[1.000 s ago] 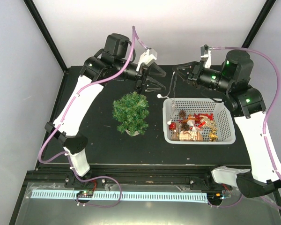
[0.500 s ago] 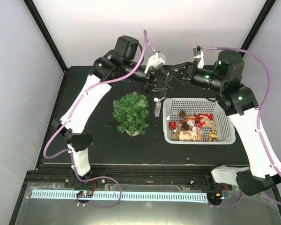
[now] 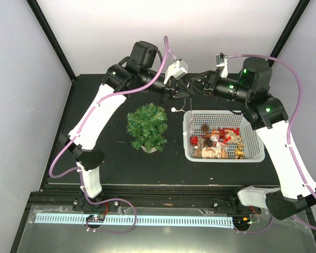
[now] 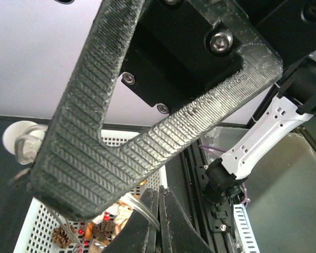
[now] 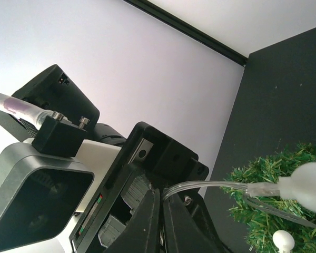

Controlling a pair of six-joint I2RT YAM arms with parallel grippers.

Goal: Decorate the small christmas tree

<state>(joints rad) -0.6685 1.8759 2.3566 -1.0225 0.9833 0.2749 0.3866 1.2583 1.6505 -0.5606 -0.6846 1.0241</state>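
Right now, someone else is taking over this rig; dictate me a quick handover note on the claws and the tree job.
Left claw: shut, pinching the clear wire string of small white round bulbs.
Right claw: shut on the same string, tip to tip with the left.
Small bushy green christmas tree: upright, left of the white plastic basket of ornaments.
Done: string picked up.
Left: drape it over the tree, which shows no decoration, then add ornaments.
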